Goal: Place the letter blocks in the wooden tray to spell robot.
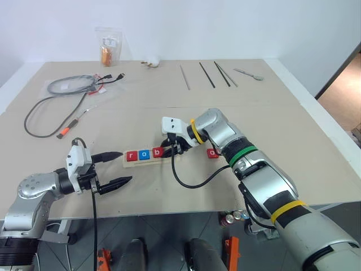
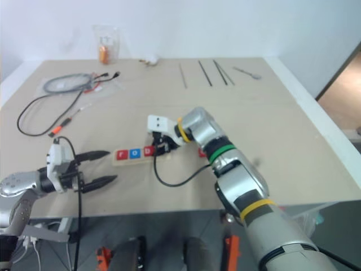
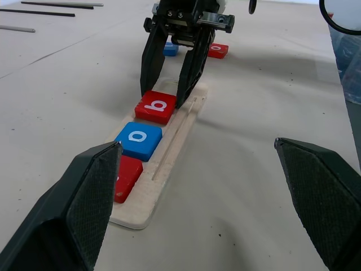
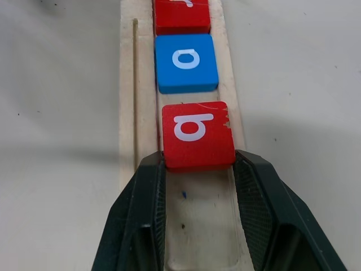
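A beige table (image 1: 293, 130) is set against a white wall. On it the wooden tray (image 3: 169, 169) is loaded with three tiles, read as red "r" (image 1: 131, 155), blue "o" (image 4: 186, 62) and red "b" (image 4: 197, 135). The "b" block is clamped between the narrowed fingers of the right gripper (image 4: 198, 186), angled down over the tray. The left gripper (image 1: 113, 169) is held level beside the tray's end, jaws spread wide. Two more tiles (image 3: 217, 51) are seen beyond the tray.

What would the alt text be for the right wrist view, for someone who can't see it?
Two black fingers of the right gripper clasp a red b block lying on the wooden tray, with a blue o block and another red block beyond.
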{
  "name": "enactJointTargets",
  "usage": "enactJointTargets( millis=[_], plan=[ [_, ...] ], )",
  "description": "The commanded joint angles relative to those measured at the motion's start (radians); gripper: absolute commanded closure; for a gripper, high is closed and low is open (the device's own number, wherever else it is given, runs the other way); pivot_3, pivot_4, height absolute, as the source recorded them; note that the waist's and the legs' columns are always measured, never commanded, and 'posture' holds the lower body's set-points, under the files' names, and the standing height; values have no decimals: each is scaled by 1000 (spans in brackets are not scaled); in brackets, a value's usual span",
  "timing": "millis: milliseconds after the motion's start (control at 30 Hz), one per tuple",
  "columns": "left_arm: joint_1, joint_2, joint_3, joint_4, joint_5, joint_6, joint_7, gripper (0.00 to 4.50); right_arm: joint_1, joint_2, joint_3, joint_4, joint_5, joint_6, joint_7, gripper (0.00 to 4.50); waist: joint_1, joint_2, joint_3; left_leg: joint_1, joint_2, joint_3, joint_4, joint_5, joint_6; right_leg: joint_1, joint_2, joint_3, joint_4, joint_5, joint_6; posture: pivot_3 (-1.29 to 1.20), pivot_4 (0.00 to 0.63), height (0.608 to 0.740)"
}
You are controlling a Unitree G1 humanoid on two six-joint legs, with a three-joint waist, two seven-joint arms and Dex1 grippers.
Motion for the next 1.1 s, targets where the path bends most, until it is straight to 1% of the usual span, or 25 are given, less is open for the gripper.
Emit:
enactJointTargets(
  millis=[33, 467, 733, 767, 900, 933, 967, 1000, 1100],
  plan=[
    [1, 5, 34, -35, -18, -5, 10, 0, -31, 18, -9, 15, -15, -19, 14, 3334, 0, 0, 0, 0, 0, 0, 0, 0, 0, 0, 0, 0, 0, 0, 0, 0, 150, 740],
    [19, -5, 30, -50, -19, -4, 27, 0, -58, 60, -11, 56, -43, -46, 32, 3334, 0, 0, 0, 0, 0, 0, -2, 0, 0, 0, 1, 0, 0, -1, -2, 0, 150, 740],
    [22, -11, 18, -56, -17, -7, 26, 0, -82, 64, -36, 86, -40, -46, 5, 3334, 0, 0, 0, 0, 0, 0, -2, 0, -1, 0, 1, 0, 0, -1, -2, 0, 150, 740],
    [22, -11, 17, -56, -16, -7, 25, 0, -86, 63, -40, 91, -41, -46, 1, 2295, 0, 0, 0, 0, 0, 0, -2, 0, 0, 0, 1, 0, 0, -1, -2, 0, 150, 740],
    [6, -10, 13, -41, -12, -7, 19, 0, -106, 54, -57, 108, -37, -47, 3, 905, 0, 0, 0, 0, 0, 0, -2, 0, 0, 0, 0, 0, 0, -1, -2, 0, 150, 740],
    [3, -10, 12, -37, -11, -7, 18, 0, -108, 53, -59, 111, -37, -48, 3, 624, 0, 0, 0, 0, 0, 0, -2, 0, 0, 0, 0, 0, 0, -1, -2, 0, 150, 740],
    [0, -10, 12, -36, -10, -7, 17, 0, -107, 52, -58, 109, -37, -52, 12, 230, 0, 0, 0, 0, 0, 0, -2, 0, 0, 0, 0, 0, 0, -1, -2, 0, 150, 740],
    [-3, -10, 11, -33, -9, -8, 15, 0, -105, 52, -57, 108, -36, -53, 18, 21, 0, 0, 0, 0, 0, 0, -2, 0, 0, 0, 1, 0, 0, -1, -2, 0, 150, 740],
    [-9, -11, 9, -29, -7, -7, 12, 0, -100, 52, -58, 107, -38, -52, 19, 21, 0, 0, 0, 0, 0, 0, -2, 0, -1, 0, 1, 0, 0, -1, -2, 0, 150, 740]
  ],
)
